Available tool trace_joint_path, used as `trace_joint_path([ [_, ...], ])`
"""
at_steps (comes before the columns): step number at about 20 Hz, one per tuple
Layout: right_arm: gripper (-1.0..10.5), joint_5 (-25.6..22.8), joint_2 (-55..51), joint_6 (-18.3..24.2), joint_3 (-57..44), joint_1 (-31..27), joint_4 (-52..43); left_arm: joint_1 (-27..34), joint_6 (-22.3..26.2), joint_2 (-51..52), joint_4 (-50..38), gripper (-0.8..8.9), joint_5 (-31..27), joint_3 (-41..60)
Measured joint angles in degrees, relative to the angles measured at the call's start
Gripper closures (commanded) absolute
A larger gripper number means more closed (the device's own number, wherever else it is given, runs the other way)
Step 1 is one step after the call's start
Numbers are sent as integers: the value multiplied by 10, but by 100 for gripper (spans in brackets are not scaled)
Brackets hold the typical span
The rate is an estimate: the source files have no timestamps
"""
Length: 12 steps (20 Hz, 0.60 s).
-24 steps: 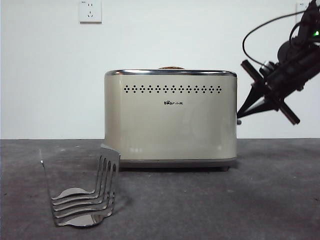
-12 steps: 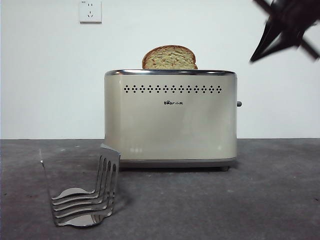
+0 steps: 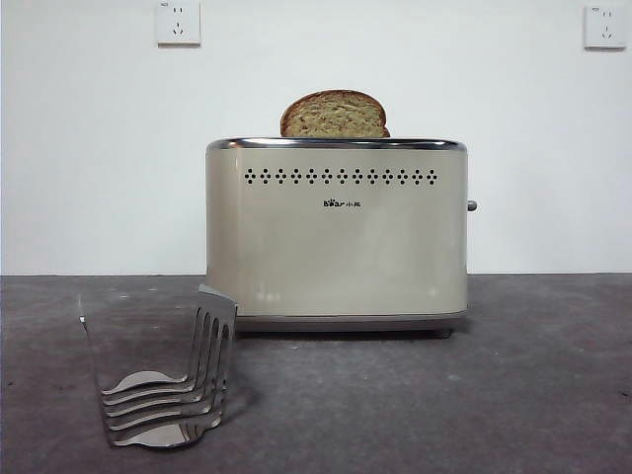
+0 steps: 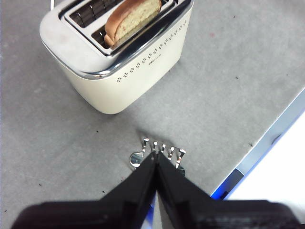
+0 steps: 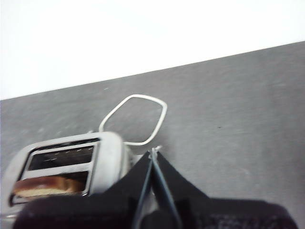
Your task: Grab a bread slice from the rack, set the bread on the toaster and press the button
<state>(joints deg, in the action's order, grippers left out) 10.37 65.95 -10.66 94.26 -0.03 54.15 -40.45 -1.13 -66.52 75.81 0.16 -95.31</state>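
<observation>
The cream toaster stands mid-table with the slice of bread sticking up out of its front slot. The button juts from the toaster's right side edge. Low at the front left, the chrome rack holds nothing. Neither arm shows in the front view. My left gripper hangs shut and empty above the rack, with the toaster and bread beyond it. Also shut and empty, my right gripper is high beside the toaster, whose slot shows the bread.
Two wall sockets sit on the white wall behind. A white cord loop lies on the grey table behind the toaster. The table's front edge runs close to the rack.
The bread has risen from deep in the slot to standing proud of the toaster. The right arm has lifted away from the button, up and out of the front view.
</observation>
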Motion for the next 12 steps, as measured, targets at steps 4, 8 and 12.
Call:
trace_joint_path([
  [4,946,-6,4,0,0,0,5,50,8,-3,0,816,-3,0],
  [8,946,-35,26,0,0,0,5,161,93,97,-134,816,-10,130],
  [12,946,-39,49,0,0,0,5,292,108,303,-504,816,26,486],
])
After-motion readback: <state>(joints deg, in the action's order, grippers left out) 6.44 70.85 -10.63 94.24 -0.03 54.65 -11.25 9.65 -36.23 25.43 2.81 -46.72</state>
